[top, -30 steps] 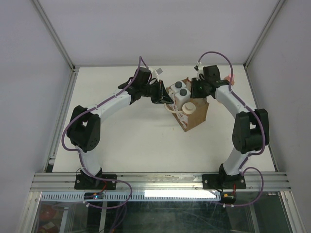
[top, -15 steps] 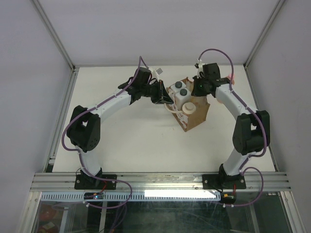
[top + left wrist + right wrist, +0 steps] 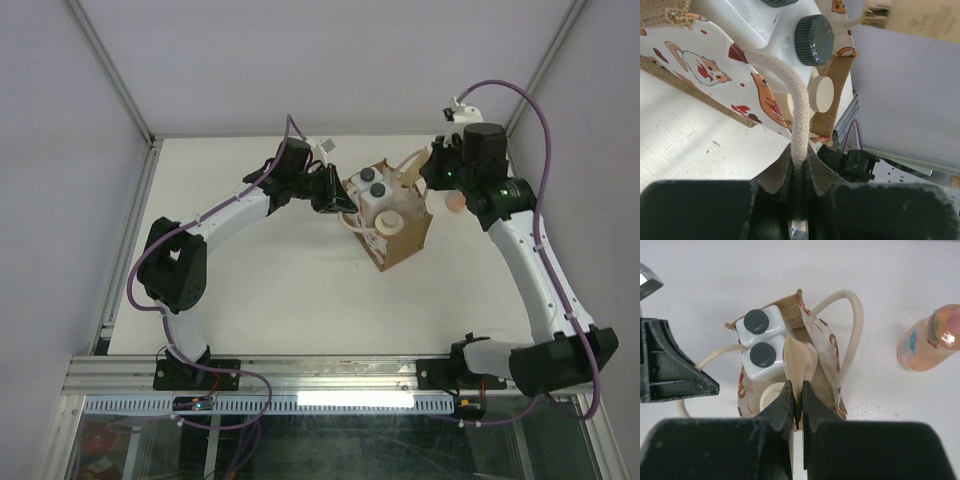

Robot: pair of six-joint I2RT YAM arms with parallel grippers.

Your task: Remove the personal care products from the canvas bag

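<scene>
Centre-left in the top view, the left arm's (image 3: pixel 235 212) jaws clench a cream rope handle (image 3: pixel 790 100) of the small brown canvas bag (image 3: pixel 405 240). The bag stands mid-bench (image 3: pixel 250 300) holding two white dark-capped bottles (image 3: pixel 760 340) and a cream bottle (image 3: pixel 771 396). Further right, the right arm's (image 3: pixel 520 240) jaws clench a thin beige item, near a slim peach-orange bottle (image 3: pixel 930 337) standing on the bench.

1. Inside the canvas bag (image 3: pixel 412 238), two white bottles (image 3: pixel 756 321) fill the far left part, pressed side by side.
2. A cream bottle (image 3: pixel 388 222) fills the bag's near corner, and the right part of the bag is open space.
3. On the bag's left, the left gripper (image 3: pixel 799 155) pinches one loop handle (image 3: pixel 785 85) and blocks that side.
4. On the bag's right, the other handle (image 3: pixel 856 325) sticks out, with a peach bottle (image 3: pixel 927 337) standing just past it.
5. Above the bag hangs the right gripper (image 3: pixel 797 405), fingers pressed together.
6. In front of the bag, the table (image 3: pixel 290 270) is open room.
</scene>
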